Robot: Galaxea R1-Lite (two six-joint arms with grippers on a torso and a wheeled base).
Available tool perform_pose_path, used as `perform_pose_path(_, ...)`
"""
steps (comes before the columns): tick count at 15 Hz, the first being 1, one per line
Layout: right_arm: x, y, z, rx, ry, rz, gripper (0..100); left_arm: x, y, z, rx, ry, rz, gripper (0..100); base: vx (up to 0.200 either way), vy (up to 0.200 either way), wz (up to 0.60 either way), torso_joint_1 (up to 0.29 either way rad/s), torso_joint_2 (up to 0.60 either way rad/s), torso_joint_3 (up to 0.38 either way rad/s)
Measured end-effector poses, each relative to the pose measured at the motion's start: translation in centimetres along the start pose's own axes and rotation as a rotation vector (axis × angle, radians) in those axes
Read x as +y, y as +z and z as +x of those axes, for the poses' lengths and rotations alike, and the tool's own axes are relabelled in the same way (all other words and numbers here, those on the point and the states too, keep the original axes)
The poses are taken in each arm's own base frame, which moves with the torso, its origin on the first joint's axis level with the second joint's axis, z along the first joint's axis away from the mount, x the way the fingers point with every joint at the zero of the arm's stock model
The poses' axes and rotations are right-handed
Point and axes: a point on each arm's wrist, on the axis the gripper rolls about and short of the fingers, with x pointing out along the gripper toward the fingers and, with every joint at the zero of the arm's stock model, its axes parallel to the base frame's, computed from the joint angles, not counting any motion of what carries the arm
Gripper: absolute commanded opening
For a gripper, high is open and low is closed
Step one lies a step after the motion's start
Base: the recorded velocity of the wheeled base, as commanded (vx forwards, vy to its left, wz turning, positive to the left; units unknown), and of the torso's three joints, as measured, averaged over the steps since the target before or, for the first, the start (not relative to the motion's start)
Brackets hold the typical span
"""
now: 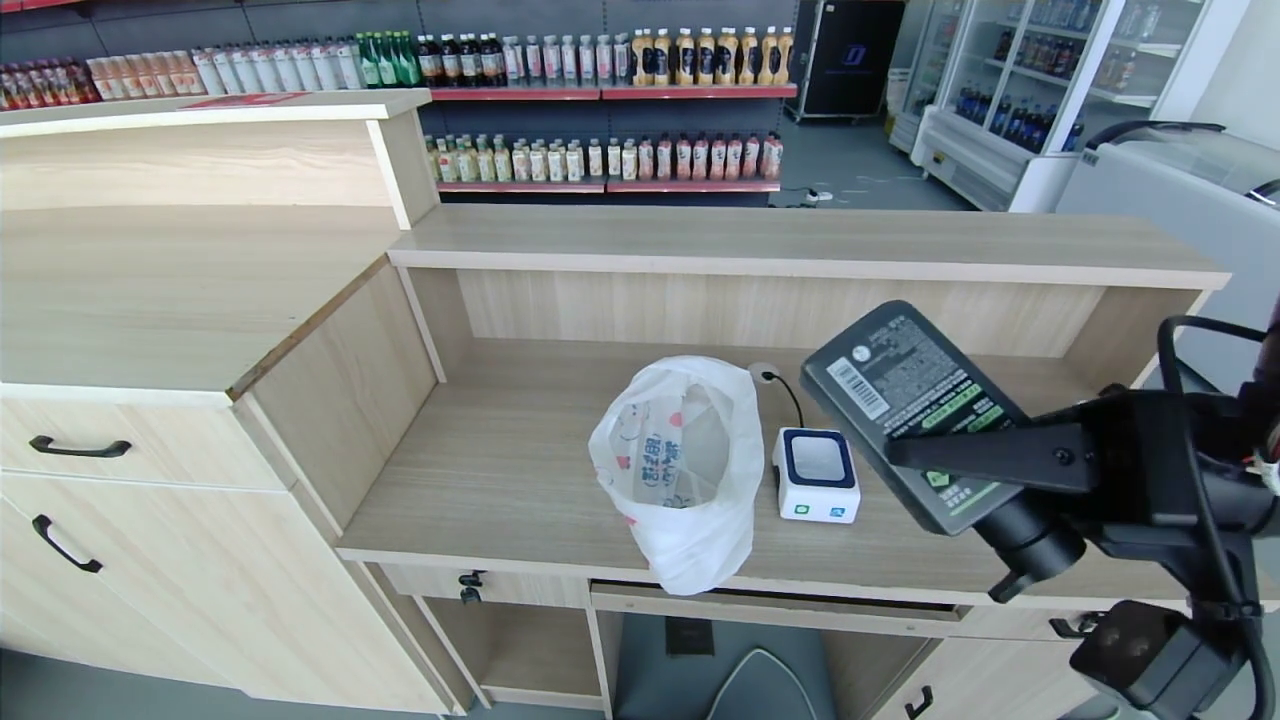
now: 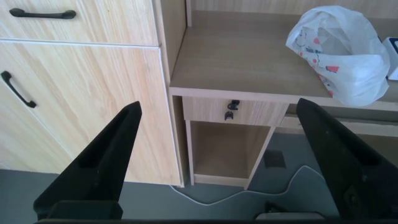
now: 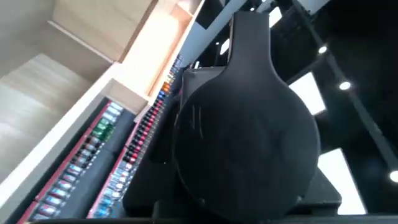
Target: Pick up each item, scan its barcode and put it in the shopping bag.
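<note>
My right gripper is shut on a flat dark package and holds it tilted in the air above the right part of the counter. The package's white barcode label faces up toward the head camera. Just left of and below the package, a small white scanner sits on the counter. Beside the scanner stands an open white shopping bag. From the right wrist, the package appears as a dark rounded shape. My left gripper hangs open and low, left of the desk, with the bag far off.
The wooden counter has a raised back ledge and a taller cabinet with drawers on the left. The scanner's cable runs toward the back. Bottle shelves and fridges stand behind.
</note>
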Motion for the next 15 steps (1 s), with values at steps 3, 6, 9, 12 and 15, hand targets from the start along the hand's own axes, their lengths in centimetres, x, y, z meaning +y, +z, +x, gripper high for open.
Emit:
perform_pose_path(3, -2.6, 0.2, 0.8, 0.001, -0.121, -0.119, 0, 0.0, 0.0, 0.0, 0.0, 0.0, 0.0, 100, 0.0, 0.0, 0.0, 0.0, 0.0, 0.0)
perform_pose_path(6, -4.1, 1.3, 1.4, -0.04, -0.197, -0.136, 0, 0.0, 0.0, 0.0, 0.0, 0.0, 0.0, 100, 0.0, 0.0, 0.0, 0.0, 0.0, 0.0)
perform_pose_path(9, -5.2, 1.9, 0.9, -0.045, -0.22, -0.14, 0, 0.0, 0.0, 0.0, 0.0, 0.0, 0.0, 100, 0.0, 0.0, 0.0, 0.0, 0.0, 0.0)
perform_pose_path(12, -5.8, 2.5, 0.0, -0.063, -0.21, -0.09, 0, 0.0, 0.0, 0.0, 0.0, 0.0, 0.0, 100, 0.0, 0.0, 0.0, 0.0, 0.0, 0.0)
perform_pose_path(15, -6.3, 3.1, -0.7, -0.084, -0.204, -0.064, 0, 0.0, 0.0, 0.0, 0.0, 0.0, 0.0, 100, 0.0, 0.0, 0.0, 0.0, 0.0, 0.0)
